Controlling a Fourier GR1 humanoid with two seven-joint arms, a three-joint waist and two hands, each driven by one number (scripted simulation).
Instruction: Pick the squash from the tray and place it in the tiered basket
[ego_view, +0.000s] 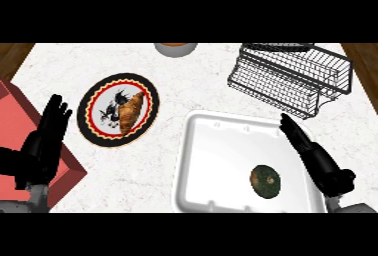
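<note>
The right hand (314, 152), fingers straight and apart, hovers over the white tray's (214, 150) right side, just beside the dark green squash (266, 181) lying in it. The wire tiered basket (291, 80) stands beyond on the bench (192, 80). The left hand (48, 137) rests open at the left edge.

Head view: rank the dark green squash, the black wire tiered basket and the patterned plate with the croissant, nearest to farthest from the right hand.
From the right hand:
1. Dark green round squash, just left of it, on the white tray.
2. Black wire tiered basket, beyond the fingertips, upper right.
3. Patterned plate holding the croissant, far left.
</note>
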